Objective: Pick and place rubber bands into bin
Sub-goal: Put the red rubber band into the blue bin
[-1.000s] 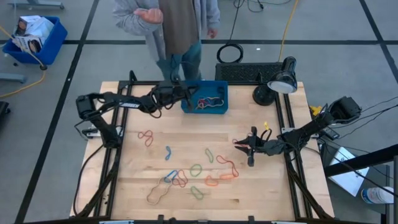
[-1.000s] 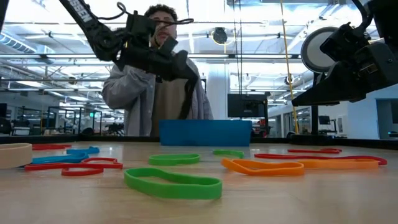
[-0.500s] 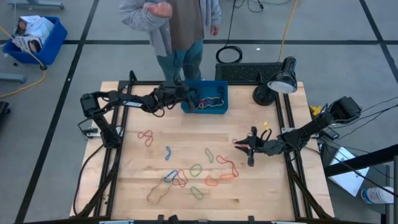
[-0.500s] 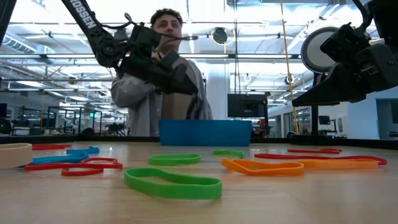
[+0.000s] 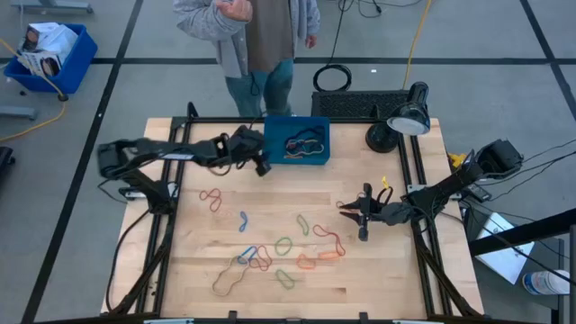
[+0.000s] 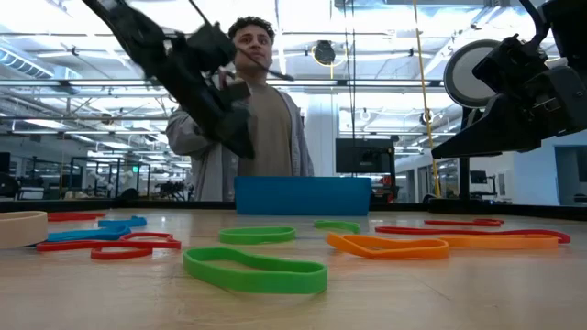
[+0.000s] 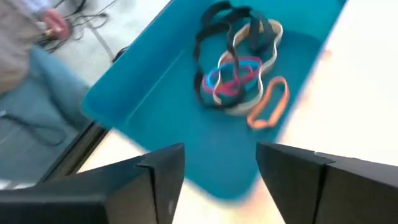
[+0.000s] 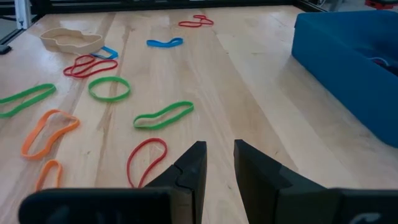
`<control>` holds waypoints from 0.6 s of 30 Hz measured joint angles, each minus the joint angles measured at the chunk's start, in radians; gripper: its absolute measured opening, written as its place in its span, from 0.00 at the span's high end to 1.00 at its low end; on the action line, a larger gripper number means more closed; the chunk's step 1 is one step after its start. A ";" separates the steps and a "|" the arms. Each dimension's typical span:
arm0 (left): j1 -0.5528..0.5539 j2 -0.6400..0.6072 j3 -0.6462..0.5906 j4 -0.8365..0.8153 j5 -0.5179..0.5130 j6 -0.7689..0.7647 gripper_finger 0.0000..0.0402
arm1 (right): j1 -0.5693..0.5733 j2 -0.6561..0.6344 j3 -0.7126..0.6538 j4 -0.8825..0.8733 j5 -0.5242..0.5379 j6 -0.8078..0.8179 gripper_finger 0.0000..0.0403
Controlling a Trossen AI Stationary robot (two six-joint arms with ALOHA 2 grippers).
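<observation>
from my seat the left gripper is hanging just off the left edge of the bin, fingers spread wide with nothing between them. the wrist cam looks right down into the blue tray, and there's a little tangle of bands in there: black, tan, blue, pink and an orange one. the right gripper sits low over the right side of the table with its fingers close together, only a thin gap, nothing pinched that i can see.

most of the rubber bands lie scattered over the pale wooden table, mostly in the near-middle part, well apart from the bin: red, green, orange, blue, one tan. from table height a fat green one lies closest to the lens with an orange one beside it.

room stuff: a person in a grey jacket and jeans stands at the far edge, right behind the bin. a black desk lamp sits at the far right corner, and a bigger blue crate is on the floor off to the far left. behind all that, an open workspace with ceiling lights.
</observation>
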 joint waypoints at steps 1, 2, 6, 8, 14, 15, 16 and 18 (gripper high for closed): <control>-0.028 -0.036 0.000 -0.061 -0.040 -0.021 0.52 | 0.000 0.000 0.000 0.000 -0.028 0.000 0.82; -0.061 -0.071 0.000 -0.121 -0.080 -0.046 0.54 | 0.000 0.000 0.000 0.002 -0.066 -0.001 0.82; -0.220 -0.195 0.000 -0.318 -0.233 -0.179 0.62 | 0.000 0.030 -0.001 0.095 -0.208 -0.005 0.81; -0.315 -0.240 -0.006 -0.364 -0.287 -0.263 0.67 | 0.001 0.074 0.001 0.155 -0.232 -0.012 0.79; -0.634 -0.269 -0.052 -0.363 -0.423 -0.485 0.77 | 0.000 0.295 0.097 0.163 -0.255 -0.021 0.66; -0.687 -0.262 -0.061 -0.359 -0.458 -0.524 0.79 | 0.000 0.335 0.122 0.160 -0.256 -0.033 0.63; -0.733 -0.252 -0.074 -0.344 -0.494 -0.562 0.80 | 0.000 0.374 0.153 0.148 -0.256 -0.044 0.60; -0.822 -0.238 -0.110 -0.317 -0.560 -0.639 0.82 | 0.000 0.441 0.220 0.090 -0.259 -0.059 0.54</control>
